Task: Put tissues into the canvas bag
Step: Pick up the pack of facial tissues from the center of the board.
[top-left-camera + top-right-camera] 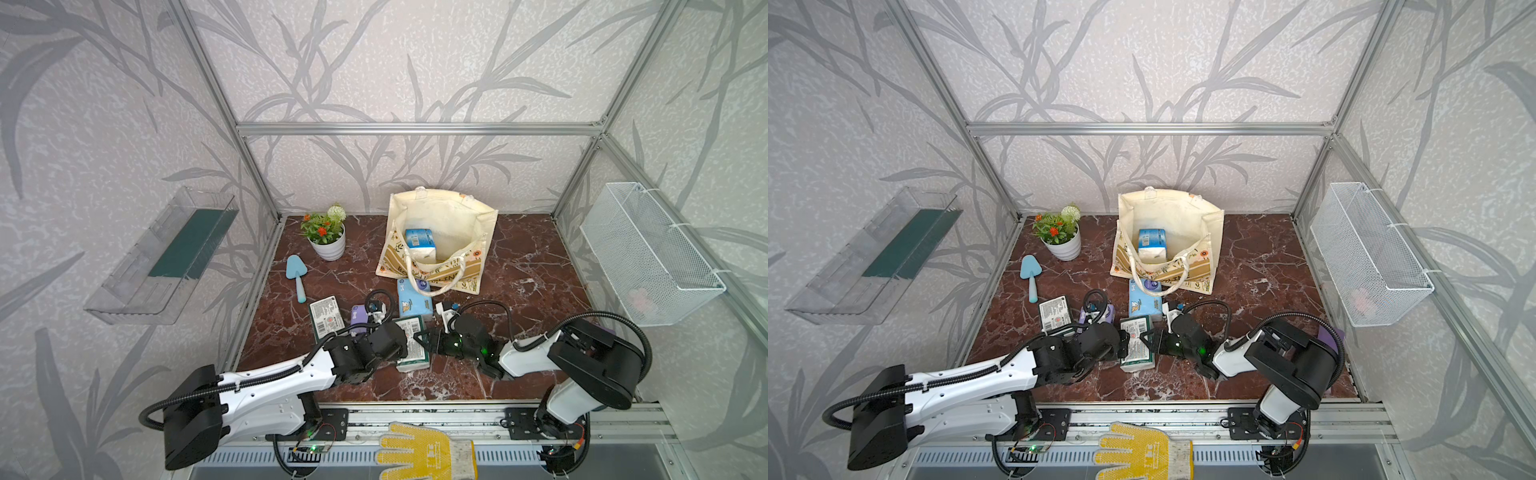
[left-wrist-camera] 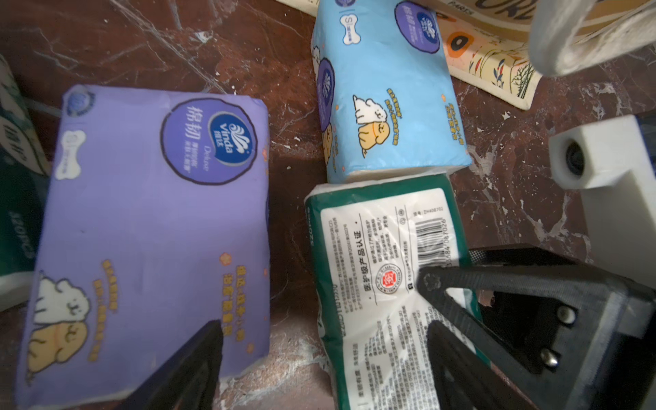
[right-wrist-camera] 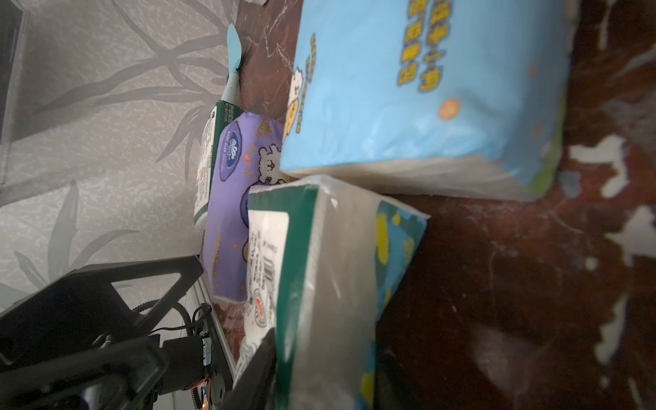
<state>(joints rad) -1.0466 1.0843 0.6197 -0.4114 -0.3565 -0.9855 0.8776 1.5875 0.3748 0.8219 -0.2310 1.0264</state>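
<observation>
**Green pack pinched at mid-table; one blue pack sits in the bag**

The table is a dark red-brown marble-look slab with white veins and pale scuffs. Aluminium rails box it in, and the walls are papered in a grey leaf pattern. A clear plastic shelf hangs on the left wall and a white wire basket on the right wall. A yellow-dotted work glove lies on the metal base in front of the table's near edge.

The canvas bag stands open at the middle of the far edge, with a bagged blue pack upright inside it. A potted plant sits toward the far left corner, and a pale blue trowel lies by the left edge.

Between the centre and the near edge, a second blue pack lies just in front of the bag, its end against the central green pack. A lilac pack and a left green pack, label up, lie further left. A purple patch behind the right arm may be another pack, but it is mostly hidden.

The right hand pinches the central green pack by its side, one finger on the label face. The left hand is spread wide above the gap between the lilac and central green packs, holding nothing.
</observation>
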